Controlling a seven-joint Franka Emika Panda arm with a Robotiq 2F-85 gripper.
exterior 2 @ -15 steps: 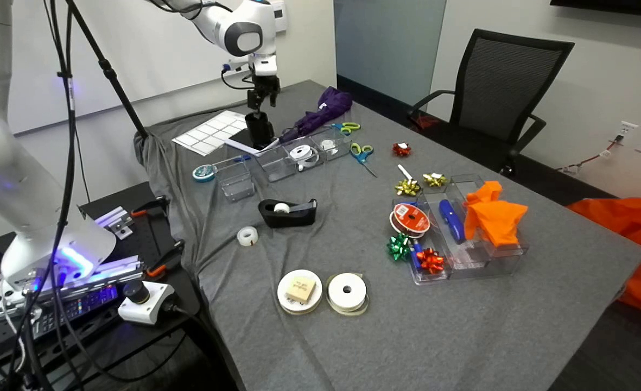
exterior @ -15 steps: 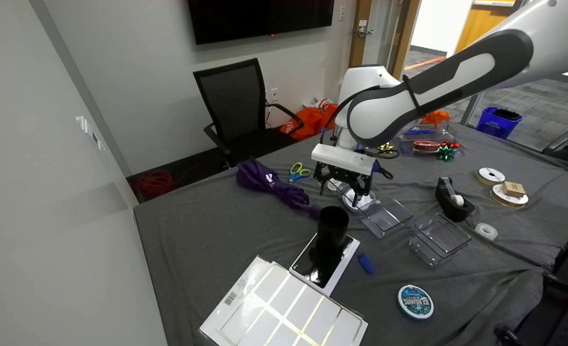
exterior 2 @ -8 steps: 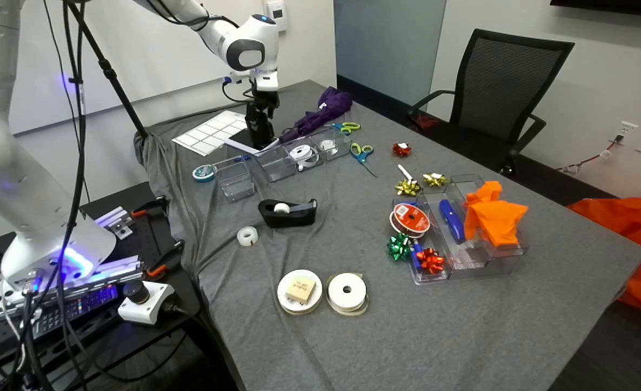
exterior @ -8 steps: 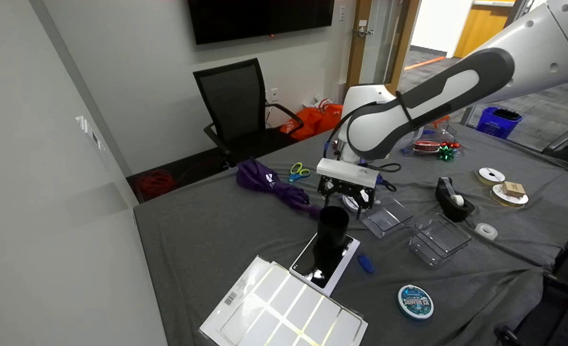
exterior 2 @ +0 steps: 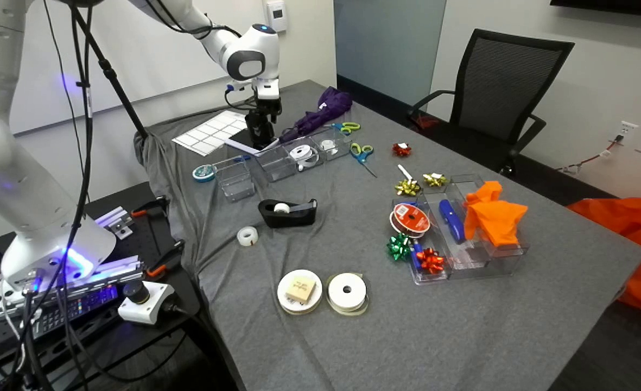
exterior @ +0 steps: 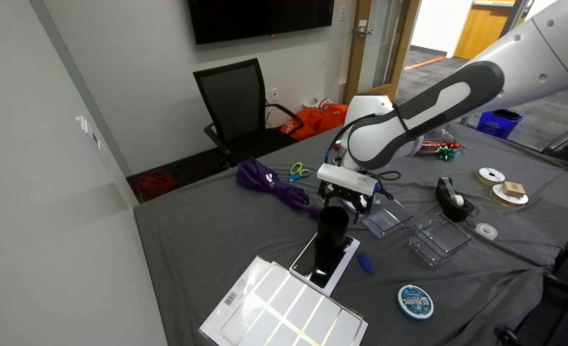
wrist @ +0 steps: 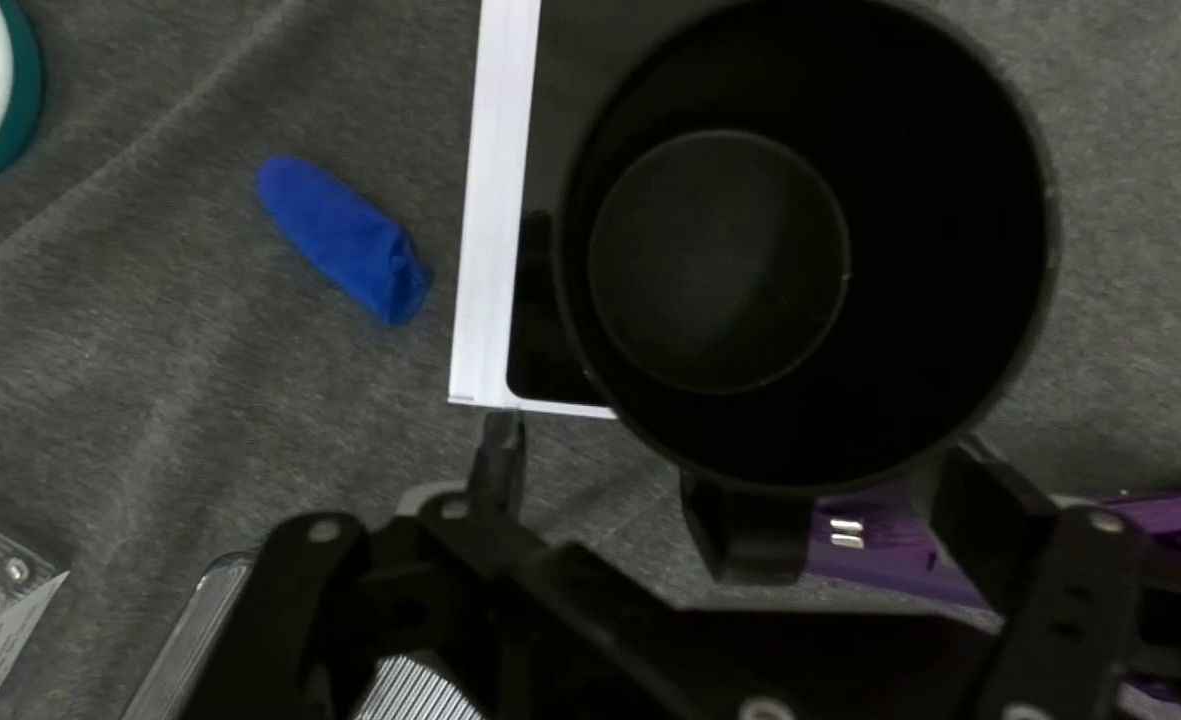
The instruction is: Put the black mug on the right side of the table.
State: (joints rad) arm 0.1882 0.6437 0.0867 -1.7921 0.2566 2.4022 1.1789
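Fingers [wrist: 498, 472] parted wide, empty, I hovered near a purple umbrella [exterior: 278, 188] and clear tray [exterior: 385, 221]; only the wrist view showed the black mug's [wrist: 805, 240] handle [wrist: 753, 530] between my fingers.

Arm [exterior: 449, 98] outstretched, spread pincer [wrist: 732, 443] pointing down

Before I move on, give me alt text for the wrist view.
From above, an upright black mug stands on a white-edged black box, its handle pointing toward the open gripper at the bottom. A blue item and part of a teal tin lie left on the dark grey tablecloth; purple fabric shows lower right.
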